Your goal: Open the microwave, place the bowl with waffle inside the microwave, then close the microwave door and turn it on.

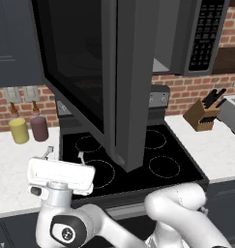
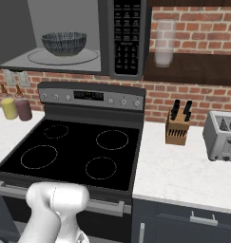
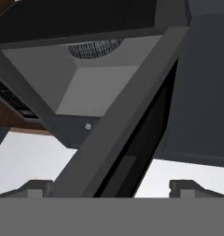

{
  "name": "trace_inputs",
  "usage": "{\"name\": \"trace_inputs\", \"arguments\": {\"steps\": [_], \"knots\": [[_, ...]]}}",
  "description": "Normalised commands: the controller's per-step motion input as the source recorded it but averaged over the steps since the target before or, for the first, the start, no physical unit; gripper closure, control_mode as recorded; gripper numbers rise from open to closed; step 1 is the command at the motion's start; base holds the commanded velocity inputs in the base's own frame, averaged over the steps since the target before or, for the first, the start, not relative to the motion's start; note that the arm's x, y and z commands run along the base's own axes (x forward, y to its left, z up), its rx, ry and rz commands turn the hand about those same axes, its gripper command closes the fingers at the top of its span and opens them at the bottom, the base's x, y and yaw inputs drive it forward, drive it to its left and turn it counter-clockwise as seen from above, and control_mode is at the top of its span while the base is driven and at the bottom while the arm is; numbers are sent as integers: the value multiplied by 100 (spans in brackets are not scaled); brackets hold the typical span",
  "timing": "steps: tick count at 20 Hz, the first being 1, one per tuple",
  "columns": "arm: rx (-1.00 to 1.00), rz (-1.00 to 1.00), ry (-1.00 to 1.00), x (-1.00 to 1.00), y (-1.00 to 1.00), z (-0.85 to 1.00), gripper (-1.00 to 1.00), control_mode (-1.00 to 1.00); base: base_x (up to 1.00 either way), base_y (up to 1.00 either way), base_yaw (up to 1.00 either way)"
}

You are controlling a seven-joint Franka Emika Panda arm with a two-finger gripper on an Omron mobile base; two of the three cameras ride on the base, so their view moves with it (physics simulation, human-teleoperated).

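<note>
Gripper (image 3: 111, 186) is seen spread wide, empty, below the swung-out microwave door (image 1: 90, 72). Bowl (image 2: 63, 43) is seated on the turntable inside the open microwave (image 2: 129, 38).

Brick wall (image 2: 193, 97), white counter (image 2: 183, 175), stove (image 2: 74, 152), knife block (image 2: 178, 124), toaster (image 2: 222, 136); poss. jar on shelf.

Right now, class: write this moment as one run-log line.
microwave door: swung open | bowl: inside microwave on turntable | gripper: open, empty, near door edge | next: close door
</note>
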Motion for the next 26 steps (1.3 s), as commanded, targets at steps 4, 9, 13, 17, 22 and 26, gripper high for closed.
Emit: {"name": "trace_inputs", "arguments": {"steps": [4,9,13,17,22,26], "knots": [[7,-5,-32,-18,69,9,-100,-100,0,0,0],[17,-6,-27,-1,34,35,-100,-100,0,0,0],[16,0,-6,1,2,58,-100,-100,0,0,0],[13,-1,0,0,0,58,-100,-100,0,0,0],[10,-1,1,2,-9,59,-100,-100,0,0,0],[4,0,16,21,-63,37,-100,-100,0,0,0]]}}
